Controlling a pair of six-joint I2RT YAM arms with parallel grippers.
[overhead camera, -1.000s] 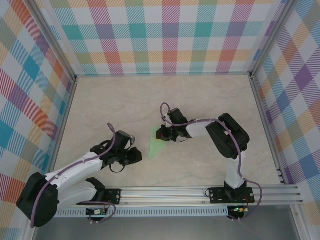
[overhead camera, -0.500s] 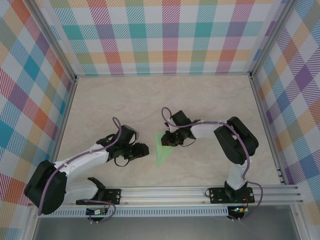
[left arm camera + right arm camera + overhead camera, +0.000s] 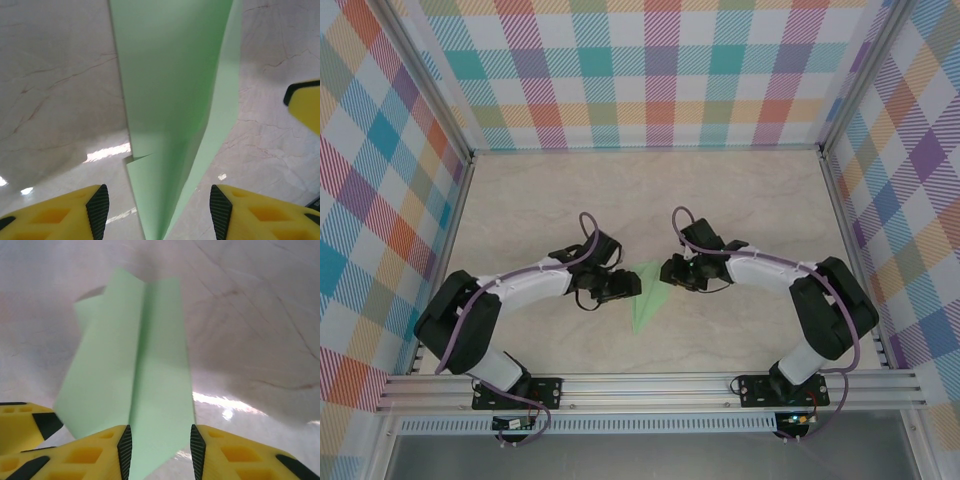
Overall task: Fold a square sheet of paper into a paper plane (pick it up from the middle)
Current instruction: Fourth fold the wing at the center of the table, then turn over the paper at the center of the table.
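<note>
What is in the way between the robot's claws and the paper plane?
Nothing visible. The plane sits right between the left gripper and the right gripper. Both are open, and the wrist views show green paper reaching in between each one's fingers.

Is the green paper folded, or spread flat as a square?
Folded. The paper plane is a narrow pointed wedge with a centre crease.
</note>
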